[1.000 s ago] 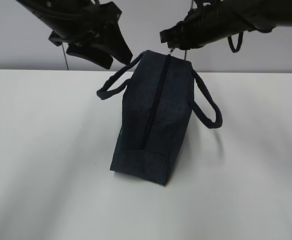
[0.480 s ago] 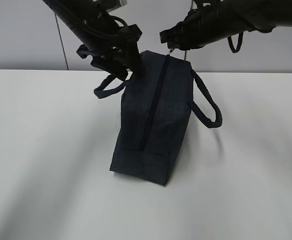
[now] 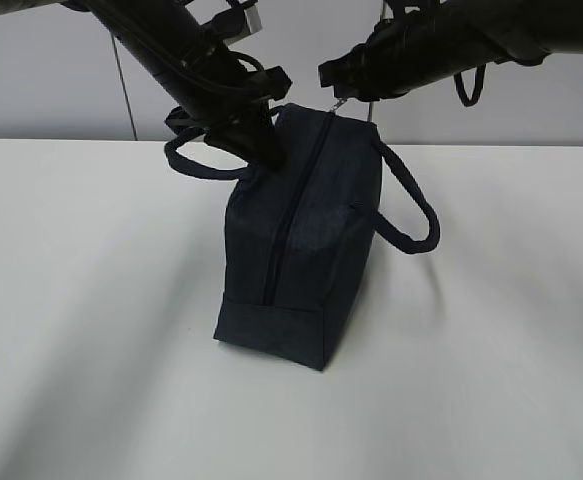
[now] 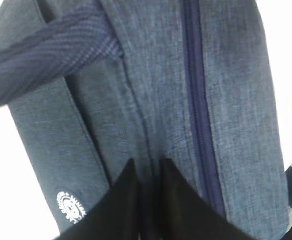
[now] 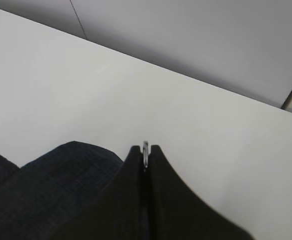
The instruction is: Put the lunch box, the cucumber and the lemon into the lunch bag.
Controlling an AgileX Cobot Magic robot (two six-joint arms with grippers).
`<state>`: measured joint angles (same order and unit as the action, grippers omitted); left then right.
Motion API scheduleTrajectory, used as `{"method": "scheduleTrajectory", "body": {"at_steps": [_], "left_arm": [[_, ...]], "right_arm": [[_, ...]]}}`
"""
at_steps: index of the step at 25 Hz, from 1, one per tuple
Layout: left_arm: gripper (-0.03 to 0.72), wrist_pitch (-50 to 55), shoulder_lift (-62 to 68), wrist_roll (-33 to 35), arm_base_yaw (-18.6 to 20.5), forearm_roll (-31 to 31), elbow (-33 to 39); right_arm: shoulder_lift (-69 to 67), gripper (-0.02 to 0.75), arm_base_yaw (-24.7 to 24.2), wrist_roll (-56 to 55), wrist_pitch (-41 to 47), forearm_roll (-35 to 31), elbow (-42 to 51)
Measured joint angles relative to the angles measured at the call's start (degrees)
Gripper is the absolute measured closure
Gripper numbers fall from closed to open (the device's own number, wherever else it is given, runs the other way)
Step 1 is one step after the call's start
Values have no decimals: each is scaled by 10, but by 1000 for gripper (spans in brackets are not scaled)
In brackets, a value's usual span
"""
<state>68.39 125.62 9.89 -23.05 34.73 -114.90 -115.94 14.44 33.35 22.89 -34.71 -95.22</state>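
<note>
My left gripper (image 4: 147, 167) was pinched on a fold of the bag's fabric, its two dark fingers (image 4: 118, 200) nearly together at the bottom of the wrist view with a ridge of cloth pressed between them. Just to the right of that fold ran the closed zipper (image 4: 196, 100), top to bottom of the frame, and at lower left sat the small white round logo (image 4: 69, 206). One handle (image 4: 45, 55) crossed the upper left corner.

My right gripper (image 5: 145, 150) was clamped on the metal ring pull (image 5: 145, 148) (only a thin sliver of it showed above my fingertips), with the bag's dark cloth at the lower left of that view.

In the outside view, the left gripper (image 3: 268, 150) gripped the lunch bag (image 3: 291, 250) at its upper left shoulder and the right gripper (image 3: 339, 88) met it at the top centre. The bag stood on the white table (image 3: 91, 300) in mid-frame, zipper facing the camera, the other handle (image 3: 411, 205) looping out to the right.
</note>
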Motion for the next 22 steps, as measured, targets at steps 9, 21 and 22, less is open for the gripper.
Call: {"method": "scheduleTrajectory", "body": {"at_steps": [9, 21, 22], "left_arm": [[694, 8, 0, 36, 0, 1, 0], [694, 10, 0, 48, -1, 0, 0], [694, 10, 0, 49, -4, -1, 0]], "right_arm": [[-5, 738, 0, 0, -19, -6, 0], [-55, 738, 0, 0, -49, -31, -34], [-57, 738, 0, 0, -49, -31, -41]]}}
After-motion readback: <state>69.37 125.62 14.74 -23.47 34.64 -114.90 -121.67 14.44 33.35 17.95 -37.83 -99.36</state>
